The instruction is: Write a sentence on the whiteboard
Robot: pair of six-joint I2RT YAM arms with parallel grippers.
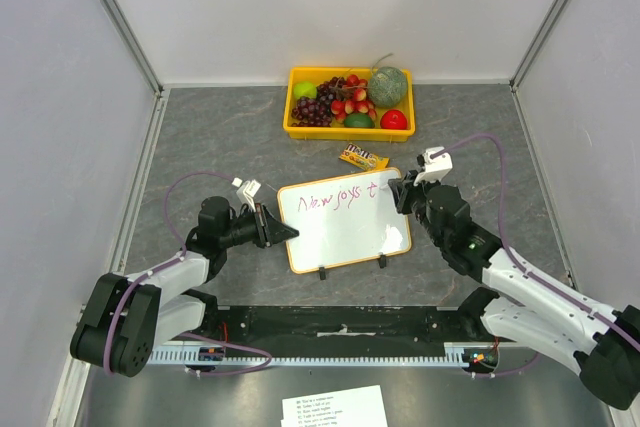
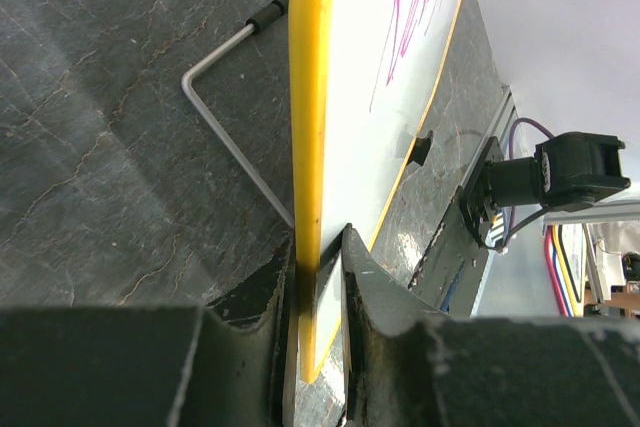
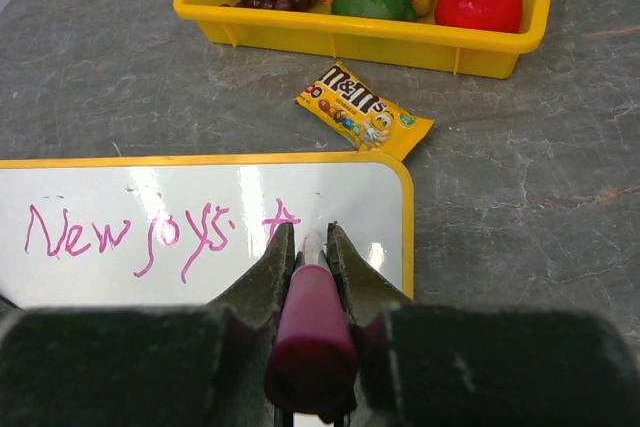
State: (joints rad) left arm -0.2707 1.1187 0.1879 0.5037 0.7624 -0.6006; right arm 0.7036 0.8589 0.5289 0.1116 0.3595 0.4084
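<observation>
Whiteboard (image 1: 350, 237) lettering is under way at the middle of the table (image 1: 200, 137), where the board is propped on its stand, writing face up, between the two arms. The right gripper (image 3: 310, 232) is clamped around a pink-purple marker (image 3: 312, 332), whose tip is placed at the board's upper right corner, just right of the last stroke; whether the tip touches the surface cannot be made out. The left gripper (image 2: 320, 247) is closed on the whiteboard's left edge, one finger on each face of the frame.

The sentence (image 3: 130, 232) is read most clearly from the right wrist: "New joys" followed by one partly formed letter. In the top view the same line (image 1: 335, 202) is seen only as thin, small strokes, and from the left wrist only "New" (image 2: 410, 27) is shown, cut off by the picture's edge. A bent wire stand (image 2: 225, 117) behind the board is revealed by the left wrist alone. Two black clip feet (image 1: 322, 272) at the near edge are visible from above.

Just beyond the board a yellow candy packet (image 3: 365, 117) is lying flat, and farther back a yellow tray (image 3: 380, 42) of fruit is seen. A printed paper sheet (image 1: 335, 407) is cut off by the lower edge of the top view; its text is too small to read.
</observation>
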